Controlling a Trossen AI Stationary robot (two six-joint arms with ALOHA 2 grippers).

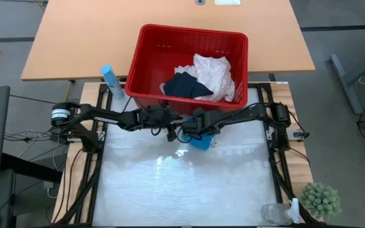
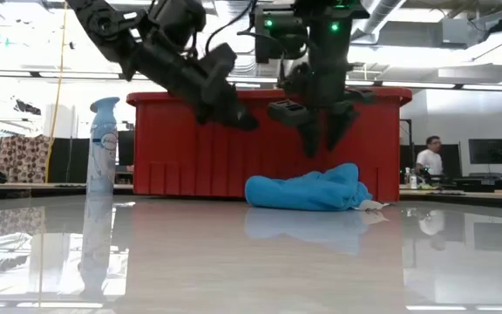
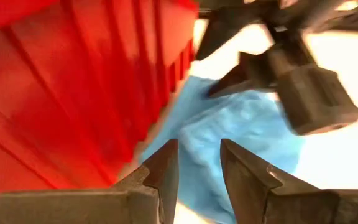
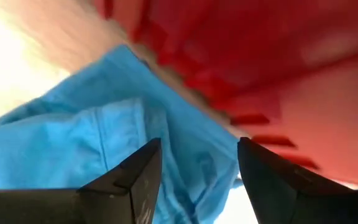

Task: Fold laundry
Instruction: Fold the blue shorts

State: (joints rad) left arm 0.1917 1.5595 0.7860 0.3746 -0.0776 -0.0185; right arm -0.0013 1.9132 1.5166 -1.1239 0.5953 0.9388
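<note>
**Both grippers over blue garment, nothing held**

High view: small turquoise-blue garment (image 1: 201, 140) bunched on the table (image 1: 182, 190), just in front of the red basket (image 1: 146, 63) near wall. Right gripper (image 1: 192, 130) directly above it, left gripper (image 1: 170, 131) just beside, toward the left. Right arm nearer. Still in the basket: cream-white lacy cloth (image 1: 215, 75) and dark navy garment (image 1: 184, 85), overlapping. Count: three cloth items, one basket, two arms. Also one spray bottle (image 1: 109, 76) at the basket's left corner, one small plant (image 1: 322, 200) at the table's near right corner.

Low view: garment (image 2: 308, 189) a low heap, long axis running along the basket wall (image 2: 172, 144). Right gripper (image 2: 322, 135) angled down, fingers apart, tips just above the heap, not touching as far as can be told. Left gripper (image 2: 240, 118) angled down toward the heap's left end, clear of it. Person (image 2: 429, 159) far in the room behind.

Left wrist view: left fingers (image 3: 166, 171) parted with a gap, empty; blue cloth (image 3: 241, 134) ahead, basket wall alongside, other arm's gripper (image 3: 247, 74) over the cloth.

Right wrist view: right fingers (image 4: 138, 171) wide apart, empty; blue cloth (image 4: 86, 146) right below, filling the gap between them.

Judgement: next move likely a straight drop and pinch by the right gripper; basket wall close, risk of a bump
</note>
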